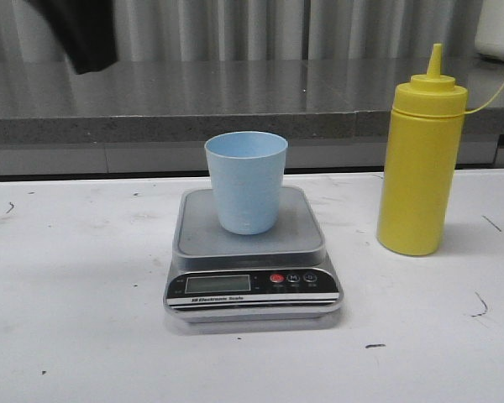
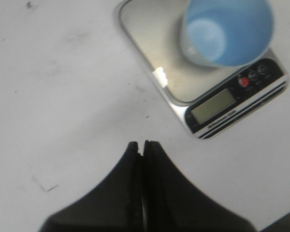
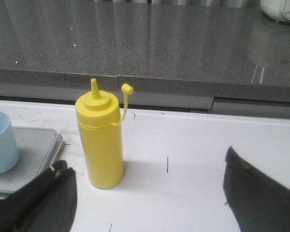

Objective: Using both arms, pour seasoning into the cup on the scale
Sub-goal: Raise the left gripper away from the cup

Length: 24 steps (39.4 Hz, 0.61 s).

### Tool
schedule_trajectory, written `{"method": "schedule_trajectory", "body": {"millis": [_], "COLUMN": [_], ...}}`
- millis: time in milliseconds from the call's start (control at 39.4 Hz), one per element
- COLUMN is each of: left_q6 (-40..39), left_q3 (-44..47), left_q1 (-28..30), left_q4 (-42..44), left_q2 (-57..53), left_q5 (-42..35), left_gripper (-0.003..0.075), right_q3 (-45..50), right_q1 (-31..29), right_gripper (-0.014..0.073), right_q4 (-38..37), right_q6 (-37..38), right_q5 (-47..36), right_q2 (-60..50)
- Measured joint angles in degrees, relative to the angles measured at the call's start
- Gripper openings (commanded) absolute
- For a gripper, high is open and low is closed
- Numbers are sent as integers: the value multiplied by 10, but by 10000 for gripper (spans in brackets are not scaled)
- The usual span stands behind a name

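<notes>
The light blue cup [image 1: 246,180] stands upright on the silver platform of the scale [image 1: 252,264] at the table's middle; both show in the left wrist view as the cup [image 2: 227,31] and the scale [image 2: 203,104]. The yellow seasoning bottle [image 1: 422,155] stands upright to the right of the scale, its nozzle uncapped with the cap dangling on its strap [image 3: 127,89]. My left gripper [image 2: 141,144] is shut with nothing in it, above bare table, apart from the scale. My right gripper [image 3: 147,166] is wide open, short of the seasoning bottle [image 3: 100,140], not touching it.
A grey stone counter [image 1: 235,101] runs behind the white table [image 1: 67,336]. A dark piece of an arm [image 1: 80,34] hangs at the upper left of the front view. A white object [image 3: 280,9] sits far back on the counter.
</notes>
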Motion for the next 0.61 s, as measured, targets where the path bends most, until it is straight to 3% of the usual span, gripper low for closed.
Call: {"method": "schedule_trajectory", "body": {"millis": [279,609], "left_q6": [-14,-16], "left_q3": [237,480], "left_q1": [84,92], "left_q4": [0,-19], "left_q2": [-185,-451], "left_q5": [-142,-335], "left_gripper": [-20,-20], "right_q3": [0,0], "right_q1": [0,0], "right_gripper": [632,632], "right_q4": [0,0], "right_q6": [0,0], "right_q5": [2,2], "right_q2": [0,0]}}
